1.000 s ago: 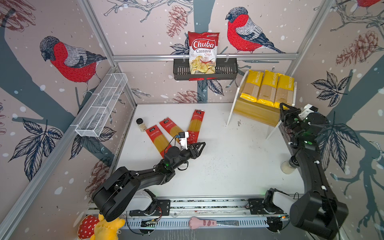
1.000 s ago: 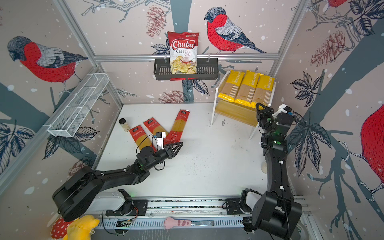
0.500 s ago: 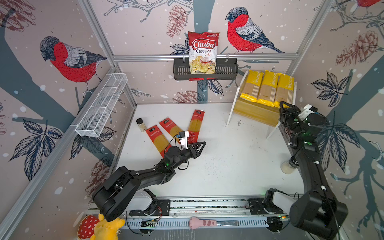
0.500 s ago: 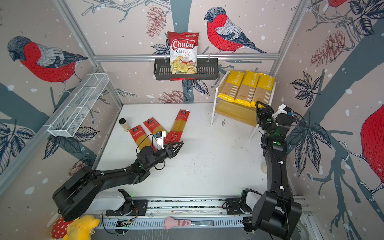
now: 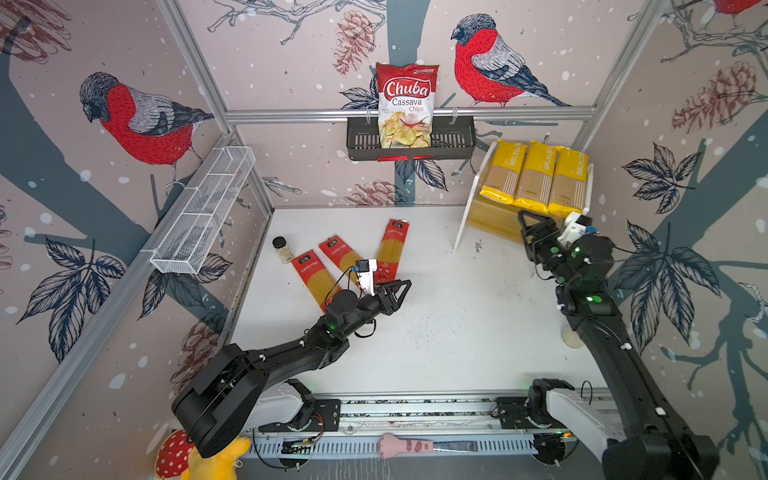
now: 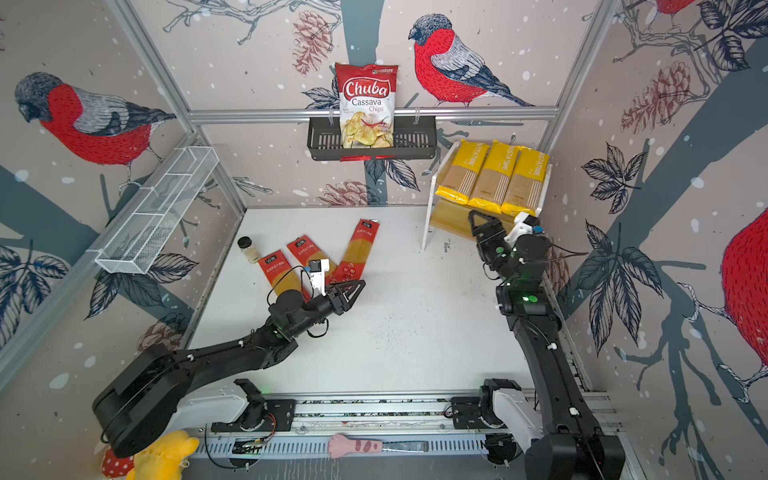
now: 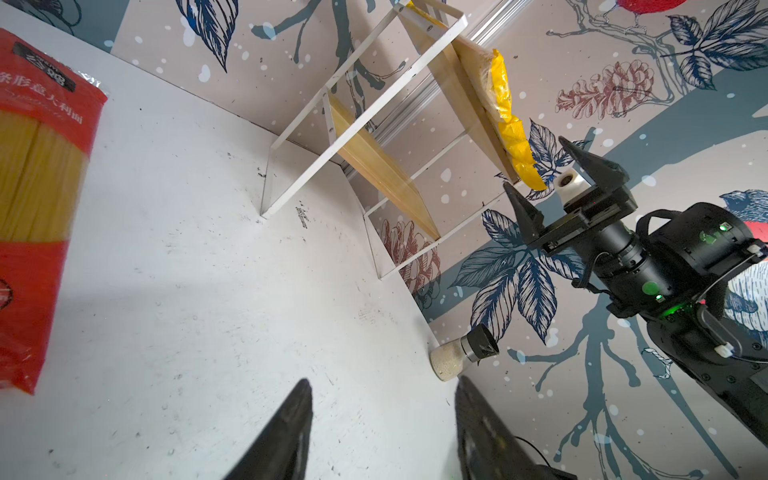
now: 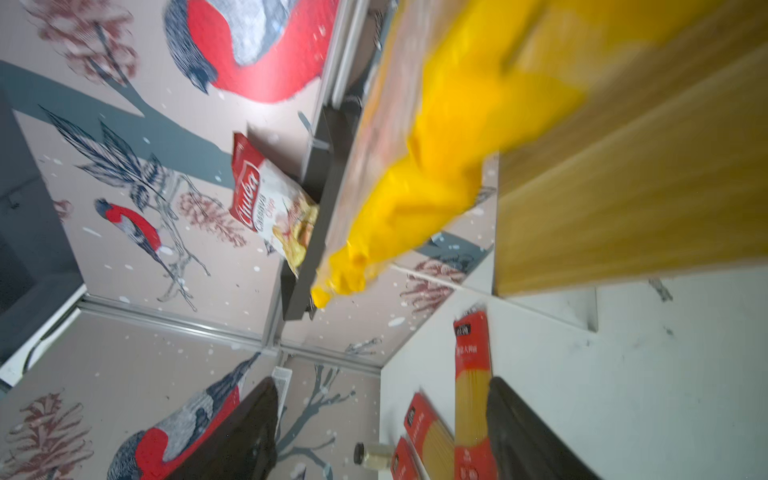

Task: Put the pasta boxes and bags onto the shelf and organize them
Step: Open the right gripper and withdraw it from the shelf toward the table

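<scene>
three yellow packets (image 5: 536, 176) lie on the top tier of the shelf (image 5: 492, 218), upper right, right gripper (image 7: 536, 166) gaping empty below them; we reckon the left gripper (image 5: 403, 291), half-open and empty, must next pinch a red packet (image 5: 340, 253) at centre-left.

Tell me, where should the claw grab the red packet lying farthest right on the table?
Probably across its narrow width, about mid-length at the clear window, coming straight down from above. The red packet lies flat on the table, long and thin, so only its two long edges offer a span the jaws can close over. A middle grip should keep it level. The left gripper is nearest.
</scene>
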Robot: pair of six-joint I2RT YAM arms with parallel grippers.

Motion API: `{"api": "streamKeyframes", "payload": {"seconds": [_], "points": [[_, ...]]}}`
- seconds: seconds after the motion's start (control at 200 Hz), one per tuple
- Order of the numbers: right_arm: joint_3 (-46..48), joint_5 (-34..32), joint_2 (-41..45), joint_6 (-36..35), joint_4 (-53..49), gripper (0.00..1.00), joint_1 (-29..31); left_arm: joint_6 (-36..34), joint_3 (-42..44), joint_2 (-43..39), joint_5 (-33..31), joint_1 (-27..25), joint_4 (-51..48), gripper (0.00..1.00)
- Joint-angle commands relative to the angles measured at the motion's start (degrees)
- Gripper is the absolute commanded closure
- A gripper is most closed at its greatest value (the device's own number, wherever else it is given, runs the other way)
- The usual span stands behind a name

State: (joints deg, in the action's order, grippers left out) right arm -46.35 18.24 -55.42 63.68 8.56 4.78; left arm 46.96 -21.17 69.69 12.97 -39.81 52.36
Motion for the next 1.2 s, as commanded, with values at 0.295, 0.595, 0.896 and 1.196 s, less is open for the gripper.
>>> {"api": "streamKeyframes", "payload": {"seconds": [0.295, 0.595, 0.896, 1.196], "points": [[-0.91, -24.35, -5.66, -11.09, -0.07, 0.23, 30.64, -9.19, -2.82, -9.36, -12.42, 0.0, -20.33, 0.45], [-1.42, -28.63, -17.94, -12.75, 1.35, 0.25, 43.6, -11.2, -3.82, -11.11, -20.89, 0.09, -36.55, 0.43], [-3.64, -22.5, -31.69, -11.36, 2.39, 0.27, 47.23, -7.29, -1.21, -13.18, -25.33, 1.0, -44.92, 0.35], [-5.78, -18.9, -39.09, -12.31, 2.83, 0.28, 48.05, -3.16, 0.02, -16.25, -27.39, 5.8, -53.5, 0.28]]}}
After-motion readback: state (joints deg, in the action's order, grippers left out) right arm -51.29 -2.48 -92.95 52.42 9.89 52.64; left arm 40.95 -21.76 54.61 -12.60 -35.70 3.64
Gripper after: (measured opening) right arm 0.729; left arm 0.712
